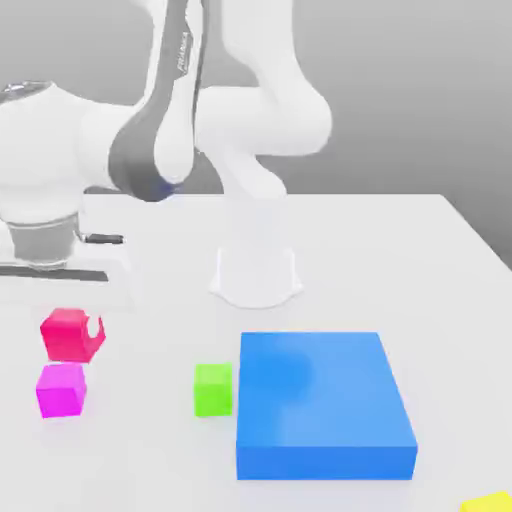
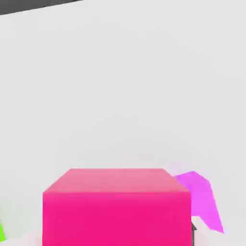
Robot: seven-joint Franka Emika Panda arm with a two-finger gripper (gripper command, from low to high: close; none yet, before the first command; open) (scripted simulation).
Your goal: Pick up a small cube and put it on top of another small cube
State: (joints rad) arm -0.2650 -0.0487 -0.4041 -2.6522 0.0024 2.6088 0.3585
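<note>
- In the exterior view, a white table is filling most of the frame, smooth and matte, with a plain grey wall rising behind its far edge.
- The white arm is bending over the table toward the exterior view's left, and its round base is sitting near the middle of the table.
- The crimson cube is showing just above the magenta cube at the exterior view's left; their faces are almost meeting in this view, and I cannot tell whether the two are touching or the upper one is hanging clear.
- The crimson cube is looking plain and pinkish-red, about the same size as the magenta one, with a small notch-like shape breaking its outline on the side toward the exterior view's right.
- I cannot tell whether the fingers are spread or closed on anything.
- A lime-green cube is sitting between the magenta cube and a large flat blue block, just beside the block.
- A yellow corner is poking in at the lower edge, at the exterior view's right.
- In the hand view, the crimson cube is looming close to the camera, flat-topped and evenly coloured.
- A piece of the magenta cube is peeking out beyond it, over the pale table.
- A sliver of lime green is touching the frame's edge.
</note>
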